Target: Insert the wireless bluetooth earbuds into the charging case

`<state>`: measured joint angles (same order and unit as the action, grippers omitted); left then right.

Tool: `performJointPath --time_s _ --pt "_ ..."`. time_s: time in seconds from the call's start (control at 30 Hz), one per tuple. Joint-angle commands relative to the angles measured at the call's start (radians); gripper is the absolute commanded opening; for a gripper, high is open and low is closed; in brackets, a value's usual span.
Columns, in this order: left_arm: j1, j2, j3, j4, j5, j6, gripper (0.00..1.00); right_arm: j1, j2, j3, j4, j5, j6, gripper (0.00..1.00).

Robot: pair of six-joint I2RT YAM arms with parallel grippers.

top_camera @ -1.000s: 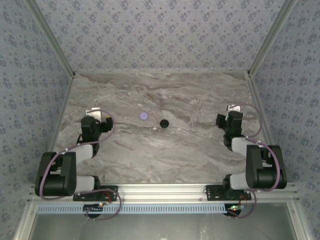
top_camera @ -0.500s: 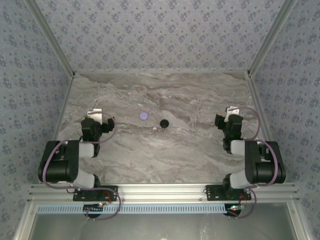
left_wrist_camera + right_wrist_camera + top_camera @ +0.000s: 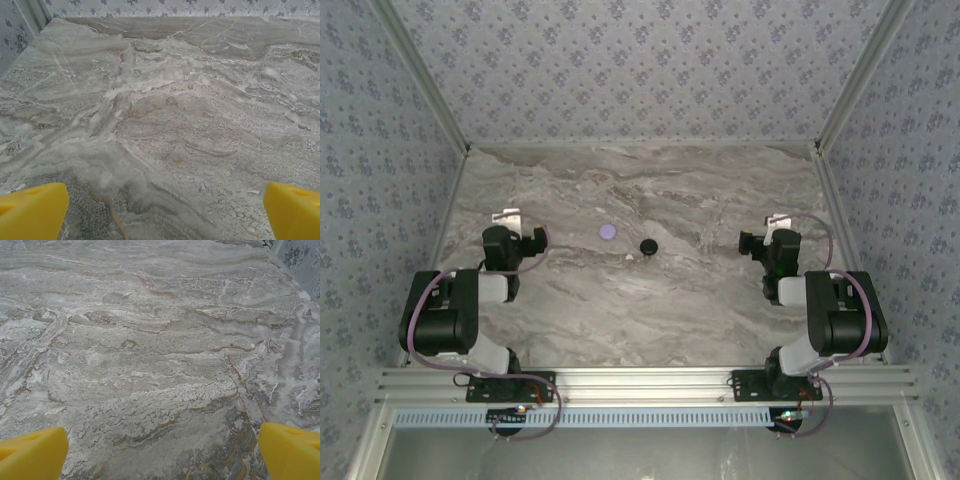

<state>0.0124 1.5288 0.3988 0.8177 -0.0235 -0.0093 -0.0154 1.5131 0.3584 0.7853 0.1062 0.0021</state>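
worktop (image 3: 650,310): grey veined stone look, smooth, dull sheen | walls (image 3: 620,70) around worktop: floral printed covering, matt | rail (image 3: 650,385) along worktop's near edge: bare ribbed metal, satin | left pincer (image 3: 164,210), right pincer (image 3: 162,450): yellow tips, smooth matt plastic

bench (image 3: 650,300): grey marble, pale swirling streaks, thin rust-brown veins
walls (image 3: 640,70): blue-grey paper, small darker floral sprigs in a repeat
left arm (image 3: 440,325), right arm (image 3: 842,322): black, with pale grey links
cables (image 3: 408,335): mauve
left gripper (image 3: 165,207) fingers (image 3: 30,210): bright yellow
right gripper (image 3: 162,450) fingers (image 3: 290,452): bright yellow
round case (image 3: 648,246): black
disc (image 3: 608,231): lilac
rail (image 3: 640,378): silver, ribbed
strip (image 3: 640,415) below the rail: pale blue
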Motion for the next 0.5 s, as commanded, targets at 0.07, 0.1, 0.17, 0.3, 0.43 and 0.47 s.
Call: performJointPath --time_s 0.07,0.1,0.17,0.3,0.43,0.47 --pt "0.003 0.003 0.015 -0.010 -0.011 -0.011 0.99 -0.018 0.005 0.034 0.000 -0.078 -0.022 1.00" --pt "0.004 0.002 0.015 -0.010 -0.011 -0.009 0.99 -0.018 0.004 0.034 0.000 -0.078 -0.022 1.00" --pt "0.004 0.002 0.015 -0.010 -0.012 -0.010 0.99 -0.019 0.005 0.034 0.000 -0.079 -0.022 1.00" --pt "0.004 0.002 0.015 -0.009 -0.010 -0.011 0.99 -0.019 0.004 0.034 0.000 -0.079 -0.022 1.00" --pt "0.004 0.003 0.014 -0.009 -0.013 -0.010 0.99 -0.020 0.004 0.034 0.000 -0.079 -0.022 1.00" --pt "0.004 0.003 0.014 -0.008 -0.013 -0.010 0.99 -0.020 0.004 0.033 0.002 -0.079 -0.021 1.00"
